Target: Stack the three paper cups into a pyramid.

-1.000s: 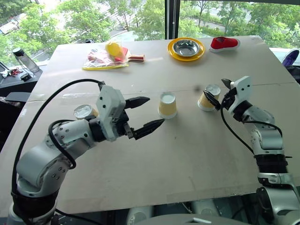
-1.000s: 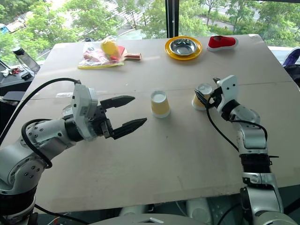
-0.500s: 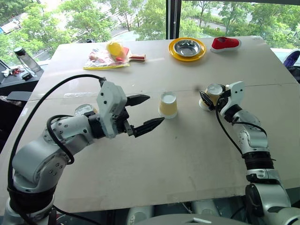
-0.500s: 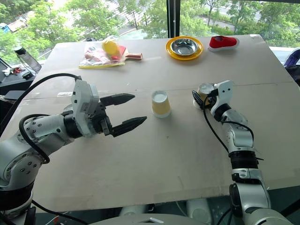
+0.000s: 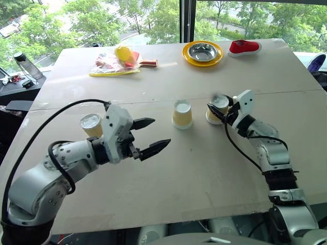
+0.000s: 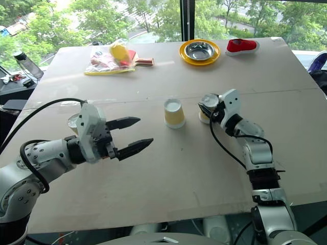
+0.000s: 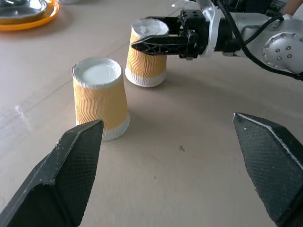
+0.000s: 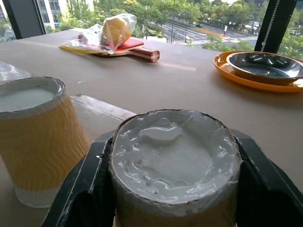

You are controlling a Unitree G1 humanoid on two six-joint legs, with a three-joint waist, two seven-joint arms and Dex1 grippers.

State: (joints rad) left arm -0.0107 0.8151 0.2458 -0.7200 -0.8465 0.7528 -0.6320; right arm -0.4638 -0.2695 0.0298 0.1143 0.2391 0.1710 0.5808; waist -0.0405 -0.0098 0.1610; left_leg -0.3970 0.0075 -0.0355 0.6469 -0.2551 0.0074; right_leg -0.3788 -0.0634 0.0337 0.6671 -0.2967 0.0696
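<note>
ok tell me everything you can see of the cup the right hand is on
The cup is a small tapered paper cup with rippled yellow-orange sides and white bands at both ends. It stands upside down on the table, base up, just right of the middle cup without touching it. The right hand is shut on it near the top.

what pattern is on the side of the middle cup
Wavy yellow-orange ripples on the middle cup, clearest in the left wrist view.

My right gripper (image 5: 220, 108) is clamped around a cup's (image 5: 214, 110) sides, forearm stretched far over the table. My left gripper (image 5: 148, 137) hovers nearer, fingers spread wide, pointing right, holding nothing.
</note>
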